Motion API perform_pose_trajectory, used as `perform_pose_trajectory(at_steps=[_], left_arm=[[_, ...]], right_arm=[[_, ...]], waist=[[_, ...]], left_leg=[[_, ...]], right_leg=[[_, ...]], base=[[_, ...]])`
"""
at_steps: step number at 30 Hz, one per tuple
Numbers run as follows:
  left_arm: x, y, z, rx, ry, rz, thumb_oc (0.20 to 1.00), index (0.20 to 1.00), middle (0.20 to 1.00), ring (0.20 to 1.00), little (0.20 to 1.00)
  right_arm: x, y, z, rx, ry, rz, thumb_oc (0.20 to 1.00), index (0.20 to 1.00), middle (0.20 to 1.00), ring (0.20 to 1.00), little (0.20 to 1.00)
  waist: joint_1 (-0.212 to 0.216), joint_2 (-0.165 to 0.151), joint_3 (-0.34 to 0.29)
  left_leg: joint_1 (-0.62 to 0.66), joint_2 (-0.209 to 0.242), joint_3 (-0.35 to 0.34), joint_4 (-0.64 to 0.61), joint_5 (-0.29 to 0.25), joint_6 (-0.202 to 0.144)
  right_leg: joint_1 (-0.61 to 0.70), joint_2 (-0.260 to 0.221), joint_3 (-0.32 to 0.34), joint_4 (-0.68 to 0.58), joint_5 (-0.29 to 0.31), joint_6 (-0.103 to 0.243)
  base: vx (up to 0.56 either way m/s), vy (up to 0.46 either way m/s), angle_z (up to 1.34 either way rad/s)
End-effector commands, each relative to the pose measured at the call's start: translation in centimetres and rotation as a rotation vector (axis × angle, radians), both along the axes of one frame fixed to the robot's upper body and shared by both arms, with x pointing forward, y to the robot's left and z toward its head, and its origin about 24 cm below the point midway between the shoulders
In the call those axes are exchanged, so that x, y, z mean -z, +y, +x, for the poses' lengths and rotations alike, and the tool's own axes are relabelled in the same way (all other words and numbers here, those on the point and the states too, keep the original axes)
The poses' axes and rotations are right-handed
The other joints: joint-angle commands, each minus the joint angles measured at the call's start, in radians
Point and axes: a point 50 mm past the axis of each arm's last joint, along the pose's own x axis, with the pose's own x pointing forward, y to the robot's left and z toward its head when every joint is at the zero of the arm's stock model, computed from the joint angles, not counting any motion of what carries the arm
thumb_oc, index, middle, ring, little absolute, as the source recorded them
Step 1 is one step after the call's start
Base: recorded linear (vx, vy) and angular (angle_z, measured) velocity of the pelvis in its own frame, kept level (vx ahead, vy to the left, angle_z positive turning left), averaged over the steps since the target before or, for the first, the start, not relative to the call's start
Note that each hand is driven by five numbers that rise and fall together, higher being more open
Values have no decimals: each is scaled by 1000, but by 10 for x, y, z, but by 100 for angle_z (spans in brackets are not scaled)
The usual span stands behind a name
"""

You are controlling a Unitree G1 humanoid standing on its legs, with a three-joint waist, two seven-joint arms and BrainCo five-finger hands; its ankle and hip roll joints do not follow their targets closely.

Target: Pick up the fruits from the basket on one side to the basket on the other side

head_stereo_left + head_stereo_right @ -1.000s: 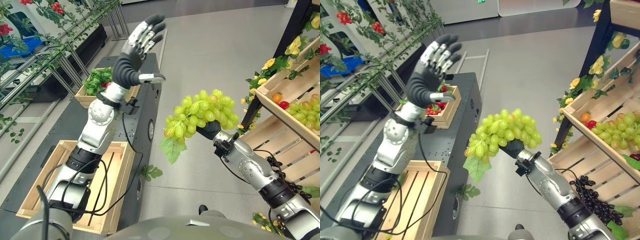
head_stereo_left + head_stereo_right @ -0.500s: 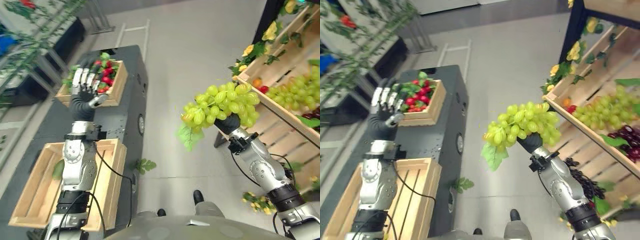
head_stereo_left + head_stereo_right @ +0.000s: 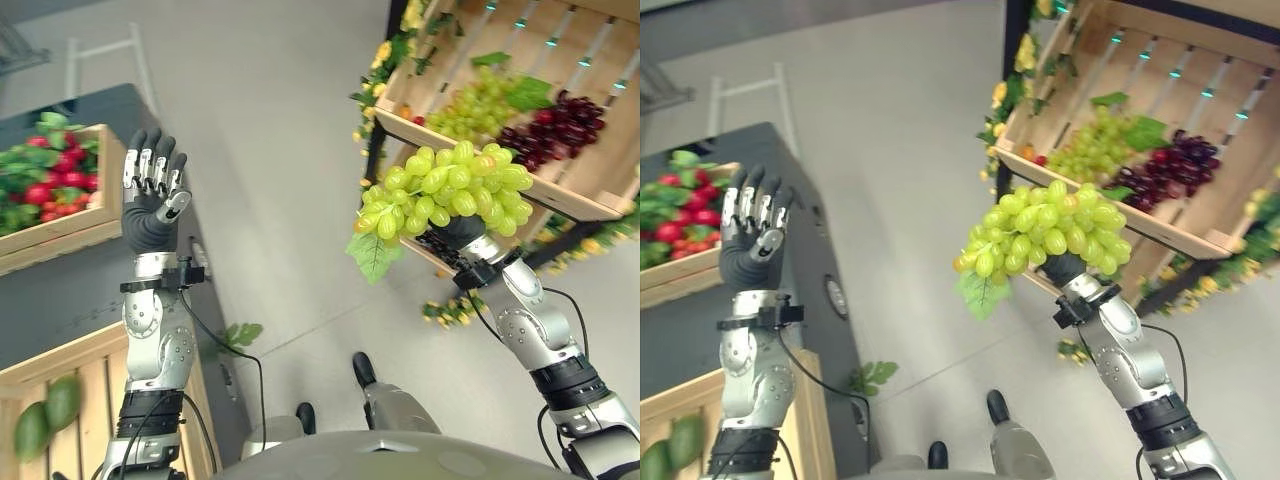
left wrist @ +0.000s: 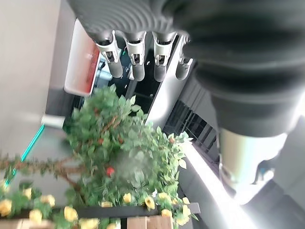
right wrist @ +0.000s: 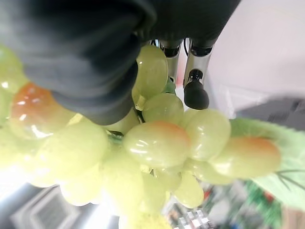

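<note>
A big bunch of green grapes [image 3: 445,190] with a green leaf hangs in the air, held up from below by my right hand [image 3: 462,232], which is shut round its grapes. In the right wrist view the grapes [image 5: 157,143] press against the palm and the fingertips [image 5: 195,93] curl round them. Just behind the bunch a tilted wooden crate [image 3: 560,195] on a shelf holds more green grapes [image 3: 478,105] and dark grapes [image 3: 548,125]. A second wooden crate [image 3: 95,355] at the lower left holds green fruit [image 3: 45,420]. My left hand [image 3: 150,195] is raised and open, holding nothing.
A crate of red fruit and leaves [image 3: 40,185] stands on the black table [image 3: 70,290] at the left. Yellow flowers [image 3: 450,310] lie at the foot of the shelf. Grey floor runs between the table and the shelf.
The camera has swung right, bringing the shelf crate fully into view. My right hand keeps hold of the grapes, now close to that crate. My left hand stays raised and open.
</note>
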Motion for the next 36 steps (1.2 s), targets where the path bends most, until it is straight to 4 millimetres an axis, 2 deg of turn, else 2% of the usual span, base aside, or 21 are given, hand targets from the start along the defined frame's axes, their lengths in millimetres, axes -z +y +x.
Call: perform_pose_trajectory(at_steps=[1, 2, 3, 4, 5, 6, 7, 10, 12, 13, 16, 19, 24, 31, 36], left_arm=[[-17, 14, -5, -62, -54, 158, 1000, 1000, 1000, 1000, 1000], [-19, 15, -4, -73, -56, 165, 1000, 1000, 1000, 1000, 1000], [-24, 16, -6, -93, -69, 180, 1000, 1000, 1000, 1000, 1000], [-24, 18, -7, -100, -64, 171, 1000, 1000, 1000, 1000, 1000], [-24, 18, -8, -101, -64, 171, 1000, 1000, 1000, 1000, 1000], [-22, 19, -7, -97, -56, 170, 1000, 1000, 1000, 1000, 1000], [-20, 20, -6, -97, -41, 176, 1000, 1000, 1000, 1000, 1000], [-15, 24, -9, -123, -9, 191, 1000, 1000, 1000, 1000, 1000], [-15, 27, -12, -135, -7, 190, 1000, 1000, 1000, 1000, 1000], [-16, 27, -13, -134, -13, 186, 1000, 1000, 1000, 1000, 1000], [-12, 27, -14, -129, 7, 177, 1000, 1000, 1000, 1000, 1000], [-10, 24, -14, -105, 22, 181, 1000, 1000, 1000, 1000, 1000], [-12, 20, -12, -62, 2, 144, 1000, 1000, 1000, 1000, 1000], [-17, 9, -10, 26, -37, 97, 1000, 1000, 1000, 1000, 1000], [-20, 2, -10, 72, -56, 74, 1000, 1000, 1000, 1000, 1000]], right_arm=[[-52, 14, 1, -18, -279, 75, 200, 200, 200, 200, 200], [-55, 17, 3, -18, -289, 80, 200, 200, 200, 200, 200], [-61, 23, 6, -23, -311, 102, 200, 200, 200, 200, 200], [-62, 22, 8, -14, -310, 94, 200, 200, 200, 200, 200], [-62, 22, 8, -15, -310, 93, 200, 200, 200, 200, 200], [-62, 19, 7, -3, -314, 69, 200, 200, 200, 200, 200], [-62, 16, 5, 5, -319, 62, 200, 200, 200, 200, 200], [-66, 8, 4, 39, -339, 68, 200, 200, 200, 200, 200], [-70, 4, 4, 52, -353, 67, 200, 200, 200, 200, 200], [-71, 1, 4, 63, -357, 60, 200, 200, 200, 200, 200], [-78, -4, 4, 76, -382, 40, 200, 200, 200, 200, 200], [-83, -12, 5, 104, -392, 17, 200, 200, 200, 200, 200], [-87, -13, 8, 115, -392, 28, 200, 200, 200, 200, 200], [-77, -29, 25, 216, -314, 47, 200, 200, 200, 200, 200], [-72, -32, 31, 238, -275, 64, 200, 200, 200, 200, 200]], waist=[[8, -66, -44], [17, -70, -32], [59, -63, -22], [59, -51, -27], [54, -52, -26], [43, -53, -34], [41, -60, -45], [47, -77, -66], [51, -89, -78], [51, -93, -88], [48, -103, -102], [40, -105, -109], [38, -108, -108], [50, -104, -108], [55, -97, -105]], left_leg=[[-67, -25, -61, 16, 38, -10], [-68, -17, -51, 17, 38, -12], [-69, 7, -27, 29, 31, -20], [-70, 28, -19, 22, 38, -24], [-70, 27, -23, 22, 38, -24], [-64, 30, -31, 18, 41, -24], [-61, 26, -35, 18, 36, -24], [-48, 14, -26, 8, 25, -28], [-57, 13, -5, 9, 37, -31], [-52, 14, -1, 1, 28, -33], [-50, 23, 6, -18, 50, -41], [-32, 31, 1, -32, 53, -49], [-18, 43, -7, -44, 58, -58], [-13, 52, -19, -53, 65, -69], [-10, 55, -28, -56, 70, -73]], right_leg=[[129, -17, -40, -79, 53, 48], [102, -34, -104, -48, 52, 60], [86, -115, -295, -13, 27, 61], [91, -166, -378, 38, 22, 48], [91, -168, -381, 42, 18, 48], [99, -156, -330, 78, 16, 48], [119, -160, -309, 60, 4, 45], [156, -175, -328, -35, 8, 36], [175, -181, -340, -100, 22, 30], [191, -180, -334, -121, 7, 30], [200, -164, -320, -150, 12, 18], [220, -151, -329, -168, 8, 9], [238, -141, -339, -189, 7, 0], [261, -126, -343, -212, 1, -8], [274, -122, -347, -222, -1, -12]], base=[[-100, -5, -33], [-127, -38, -43], [-151, -26, -57], [-106, -20, -84], [-56, 37, -50], [31, 11, -23], [49, 3, 5], [47, -29, 4], [41, -56, -21], [-6, -64, -21], [41, -62, -19], [67, -58, -6], [31, -49, 3], [19, -28, 2], [0, -4, 1]])
